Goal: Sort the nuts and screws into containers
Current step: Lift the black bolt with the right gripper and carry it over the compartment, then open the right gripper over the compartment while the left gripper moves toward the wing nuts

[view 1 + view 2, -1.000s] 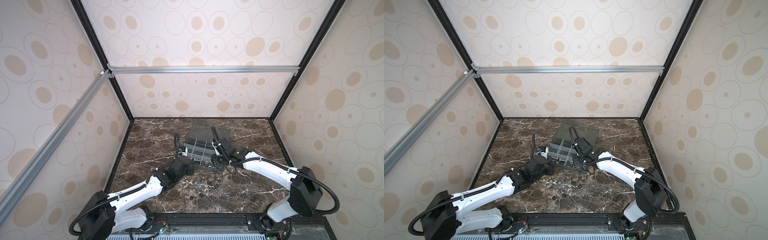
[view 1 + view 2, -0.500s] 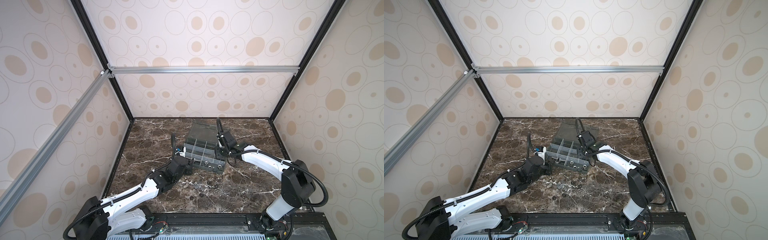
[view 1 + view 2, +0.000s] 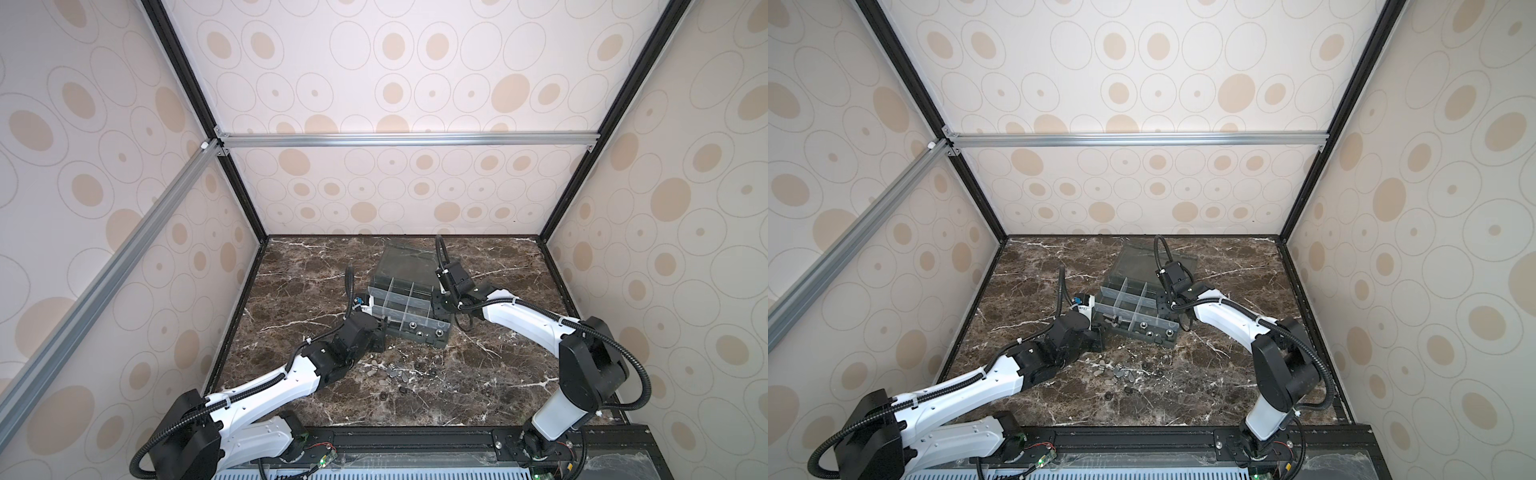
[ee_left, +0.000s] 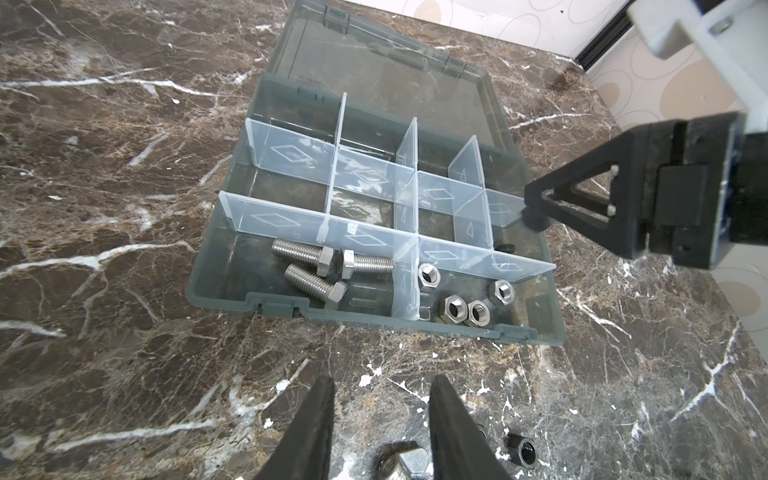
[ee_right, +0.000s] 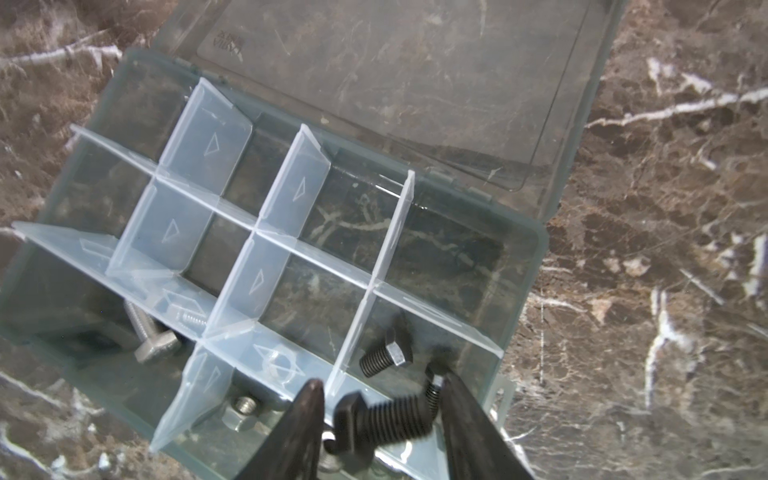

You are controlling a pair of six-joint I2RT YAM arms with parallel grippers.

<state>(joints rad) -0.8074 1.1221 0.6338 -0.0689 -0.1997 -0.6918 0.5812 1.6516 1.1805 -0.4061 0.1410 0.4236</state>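
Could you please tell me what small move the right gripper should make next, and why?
Probably open the right gripper a little wider: a black screw lies loose-looking between its jaws, about over the end cell of the organizer box, where another black screw already rests.

A black screw (image 5: 386, 417) lies within the spread-apart right gripper (image 5: 380, 379).

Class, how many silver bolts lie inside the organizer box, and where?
3. All lie in one latch-side cell of the organizer box: bolt one along the divider, bolt two head to head with it, bolt three nearest the latch edge. Dividers may hide more.
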